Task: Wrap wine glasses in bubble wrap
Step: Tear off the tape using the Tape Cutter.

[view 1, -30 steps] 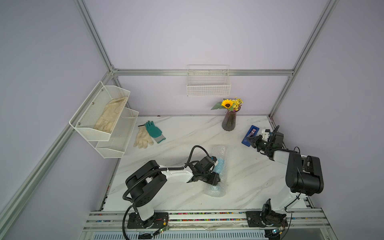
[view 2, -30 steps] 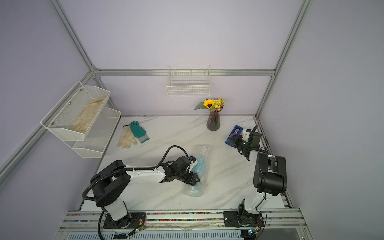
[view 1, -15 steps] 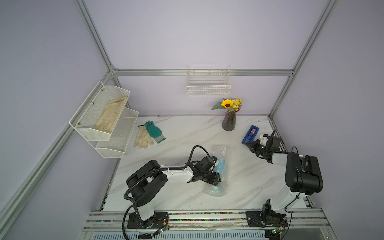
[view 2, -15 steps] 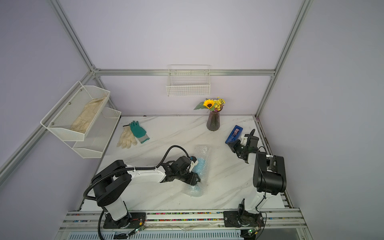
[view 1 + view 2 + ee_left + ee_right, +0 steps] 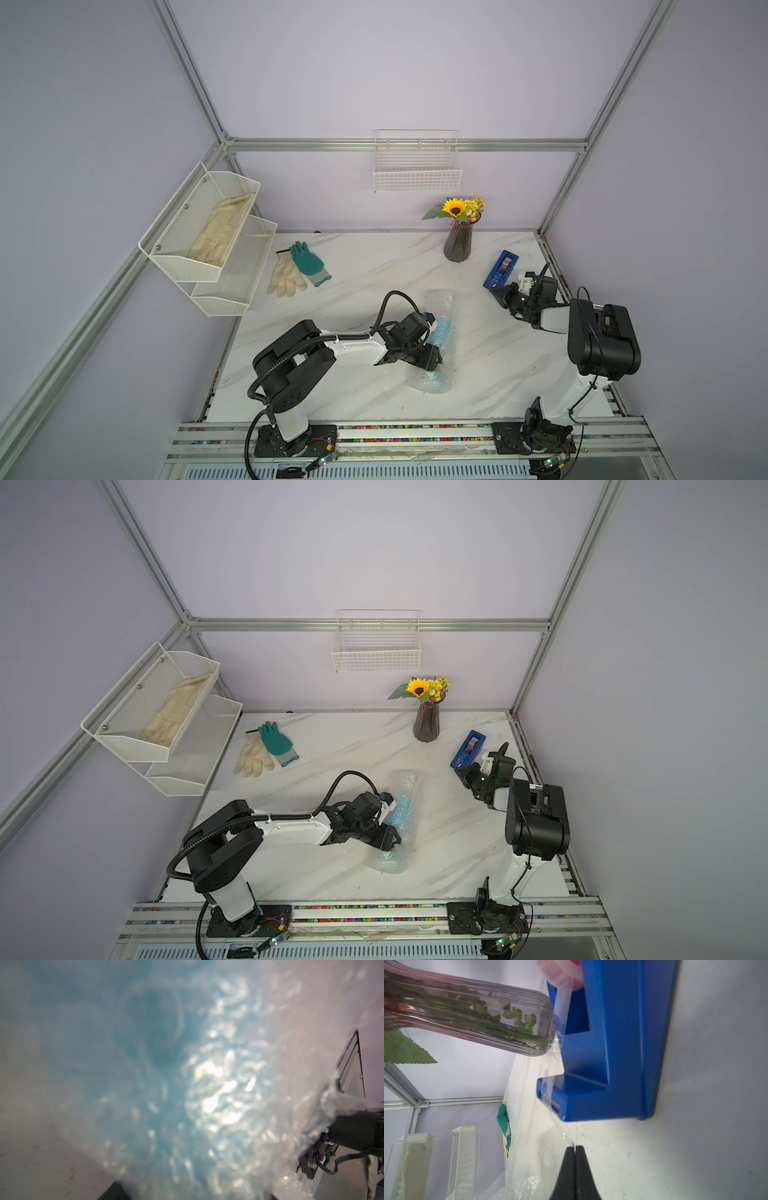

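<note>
The wine glass [image 5: 443, 328] [image 5: 401, 809], a light-blue goblet, lies rolled inside the bubble wrap [image 5: 439, 300] [image 5: 405, 780] at mid-table. My left gripper [image 5: 431, 360] [image 5: 388, 840] is clamped across this roll from the left. In the left wrist view the bubble wrap [image 5: 218, 1084] fills the frame, with the blue wine glass [image 5: 145, 1053] blurred behind it. My right gripper [image 5: 498, 293] [image 5: 461, 771] [image 5: 575, 1147] sits just in front of the blue tape dispenser [image 5: 501, 270] [image 5: 612, 1043]. It is shut on the end of a clear tape strip [image 5: 563, 1135] running from the cutter.
A purple vase [image 5: 458, 246] of flowers stands behind the dispenser. Gloves [image 5: 299, 270] lie at the back left. A white two-tier shelf [image 5: 208, 237] hangs on the left wall and a wire basket [image 5: 417, 170] on the back wall. The table's right edge [image 5: 552, 266] runs close to my right arm.
My right gripper has moved down, staying close to the tape dispenser. The left arm and the wrapped roll have stayed still.
</note>
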